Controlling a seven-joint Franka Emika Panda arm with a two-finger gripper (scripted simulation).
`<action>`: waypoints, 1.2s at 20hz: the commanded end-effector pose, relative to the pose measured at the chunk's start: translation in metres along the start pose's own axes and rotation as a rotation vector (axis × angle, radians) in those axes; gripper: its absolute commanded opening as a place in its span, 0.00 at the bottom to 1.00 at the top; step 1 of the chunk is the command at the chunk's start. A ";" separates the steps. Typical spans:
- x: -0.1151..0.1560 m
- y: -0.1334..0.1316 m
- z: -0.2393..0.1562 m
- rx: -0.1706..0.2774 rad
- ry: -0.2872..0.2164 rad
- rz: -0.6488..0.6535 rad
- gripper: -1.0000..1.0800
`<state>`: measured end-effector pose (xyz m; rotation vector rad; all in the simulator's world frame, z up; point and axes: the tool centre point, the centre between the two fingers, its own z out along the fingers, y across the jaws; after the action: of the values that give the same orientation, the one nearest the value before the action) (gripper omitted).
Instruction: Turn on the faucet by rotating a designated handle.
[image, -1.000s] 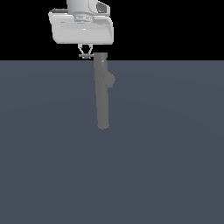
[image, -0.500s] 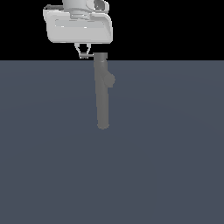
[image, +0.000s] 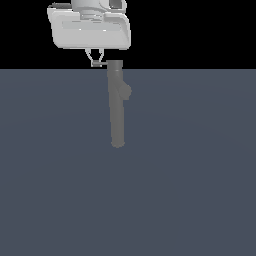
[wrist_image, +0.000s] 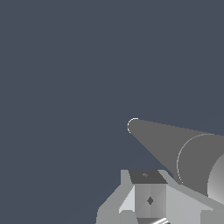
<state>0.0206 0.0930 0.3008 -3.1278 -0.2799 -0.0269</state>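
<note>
At the exterior view's upper left, gripper (image: 97, 62) hanging from the pale wrist housing, fingers narrowly set around the tip of the handle (image: 101, 64); whether actually clamped on it cannot be told at this scale. Directly at the pincer, then, the handle: a thin rod with its long axis horizontal, running from the fingertips toward the exterior view's right into the top cap. Just beyond the pincer on that side, the faucet (image: 117, 107), an upright grey column with stubby spout on the side away from the pincer. Judged next: a sideways push swinging the rod around the column's vertical axis.
</note>
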 end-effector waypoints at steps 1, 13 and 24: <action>-0.013 0.005 0.000 0.000 -0.011 0.004 0.00; -0.034 0.021 0.000 0.000 -0.006 -0.002 0.00; -0.040 0.045 0.000 0.003 -0.007 -0.029 0.00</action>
<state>-0.0147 0.0531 0.2997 -3.1171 -0.3442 -0.0137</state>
